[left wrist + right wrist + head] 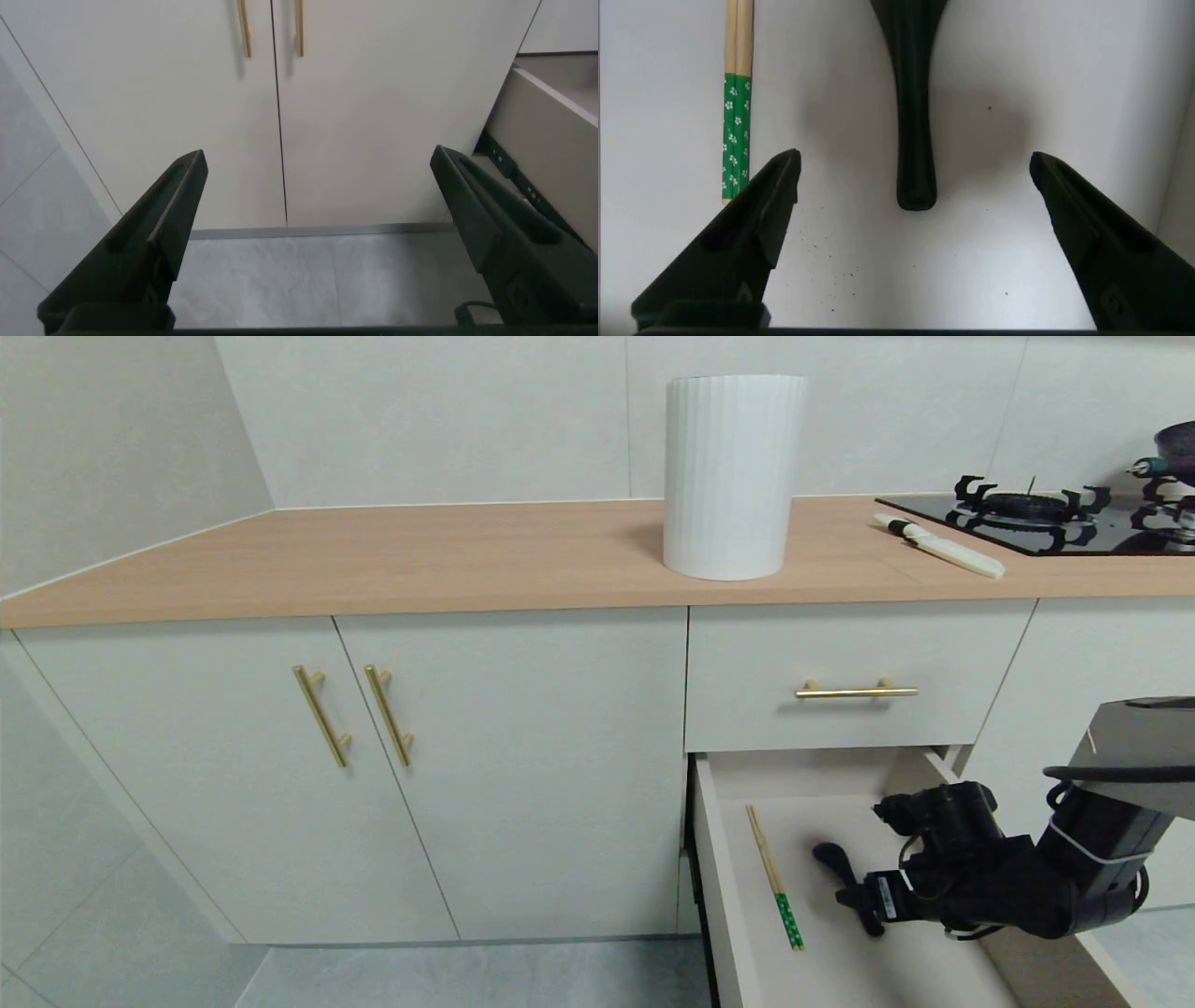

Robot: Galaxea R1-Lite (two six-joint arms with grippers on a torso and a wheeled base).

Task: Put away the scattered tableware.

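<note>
The open drawer [717,859] below the worktop [420,555] has smooth, pale, flat walls and a matt floor with a few dark specks. In it lies a pair of bamboo chopsticks [773,877], straight and slim, their lower ends wrapped in green with a small white pattern. They rest near the drawer's left wall. Just beside them, apart, lies a black spoon [837,863] with a glossy, rounded handle that tapers to a blunt tip. Its wider end is cut off at the edge of the right wrist view, so its bowl is hard to make out. The right pincer [915,173] hangs over the drawer floor, released, its dark fingers spread wide on either side of the spoon handle and touching nothing. The left pincer [318,168] is likewise spread and grasps nothing; it faces the flat cabinet doors [280,112] and the grey tiled floor [308,271]. On the wood-grain worktop stands a tall white ribbed cylinder [733,476]; what it contains is hidden. Farther right lies a long cream utensil [938,546] with a dark band, next to a black glass hob [1027,523] that is partly cut off.
</note>
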